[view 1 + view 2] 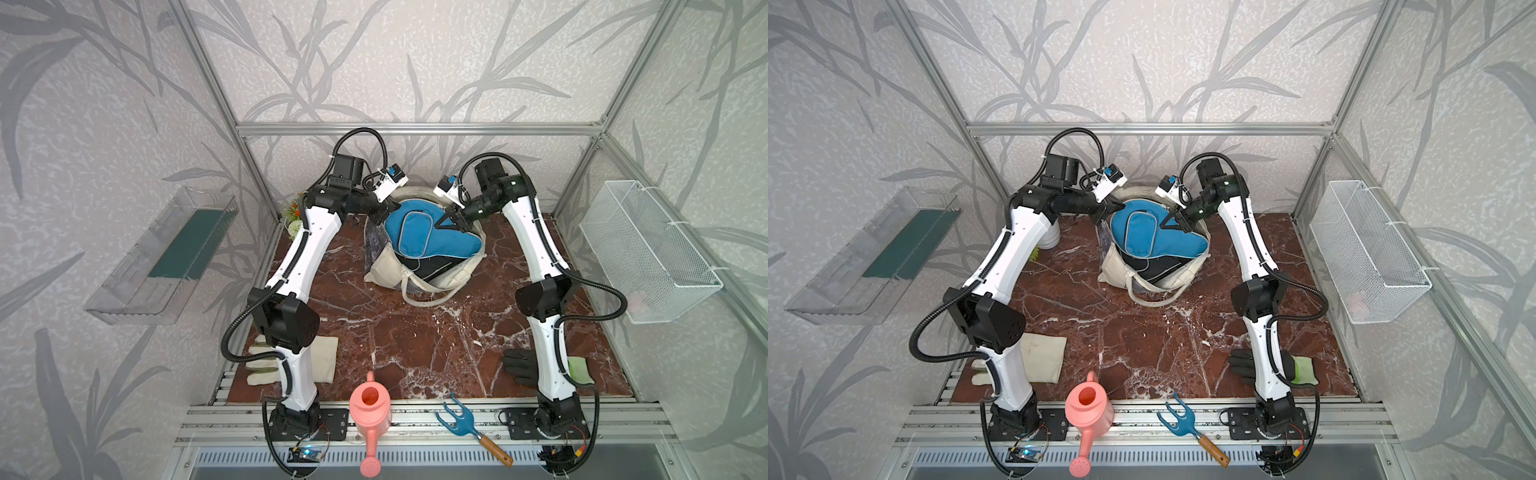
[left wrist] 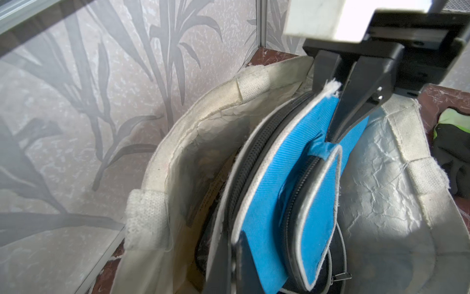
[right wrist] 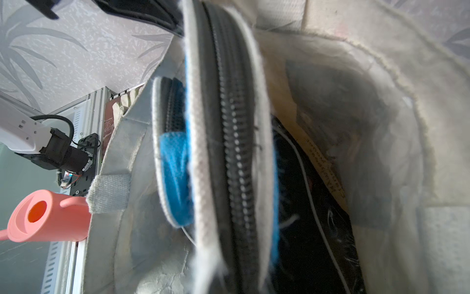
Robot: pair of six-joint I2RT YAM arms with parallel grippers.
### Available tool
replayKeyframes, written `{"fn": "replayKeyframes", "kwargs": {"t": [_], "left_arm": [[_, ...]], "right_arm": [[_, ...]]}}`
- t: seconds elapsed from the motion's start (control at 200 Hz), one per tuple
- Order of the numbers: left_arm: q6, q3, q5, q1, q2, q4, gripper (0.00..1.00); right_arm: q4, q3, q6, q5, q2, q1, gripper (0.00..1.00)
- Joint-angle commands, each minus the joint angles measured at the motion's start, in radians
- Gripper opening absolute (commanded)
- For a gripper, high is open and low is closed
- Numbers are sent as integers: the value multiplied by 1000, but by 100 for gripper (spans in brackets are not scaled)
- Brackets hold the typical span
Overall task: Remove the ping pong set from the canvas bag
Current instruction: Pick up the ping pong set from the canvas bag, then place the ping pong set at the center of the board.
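The cream canvas bag point(image 1: 386, 276) point(image 1: 1113, 270) stands open at the back of the table. A blue paddle case point(image 1: 419, 241) point(image 1: 1142, 232) of the ping pong set rises out of its mouth, above a black case point(image 1: 432, 270) point(image 1: 1158, 264). My left gripper point(image 1: 384, 214) point(image 1: 1111, 208) is shut on the blue case's piped edge point(image 2: 274, 203); its dark fingers point(image 2: 244, 267) clamp the rim. My right gripper point(image 1: 446, 220) point(image 1: 1169, 222) point(image 2: 333, 122) is shut on the opposite piped edge. In the right wrist view the zip edge point(image 3: 234, 152) fills the middle and the jaws are hidden.
A pink watering can point(image 1: 370, 405) and a blue hand rake point(image 1: 461, 419) lie at the front rail. A cream glove point(image 1: 316, 359) lies front left, a black glove point(image 1: 519, 365) front right. A wire basket point(image 1: 648, 249) hangs on the right wall, a clear tray point(image 1: 162, 253) on the left.
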Motion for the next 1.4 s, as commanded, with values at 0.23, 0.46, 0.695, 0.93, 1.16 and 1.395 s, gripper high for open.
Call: {"fn": "replayKeyframes", "kwargs": {"t": [0.23, 0.46, 0.695, 0.93, 1.16, 1.395], "left_arm": [[-193, 190, -483, -2, 12, -80, 80], [-255, 151, -500, 2, 51, -108, 83], [-298, 172, -343, 4, 105, -152, 78], [-321, 168, -334, 5, 133, -165, 56], [-336, 199, -350, 7, 154, -186, 0], [-372, 79, -360, 7, 76, -72, 0]], "right_arm": [[98, -11, 224, 51, -157, 0, 0], [149, -33, 304, 95, -274, -2, 0], [169, -113, 356, 264, -423, -32, 0], [274, -302, 509, 424, -667, -132, 0], [398, -709, 627, 554, -966, -277, 0], [540, -1154, 749, 664, -1143, -302, 0]]}}
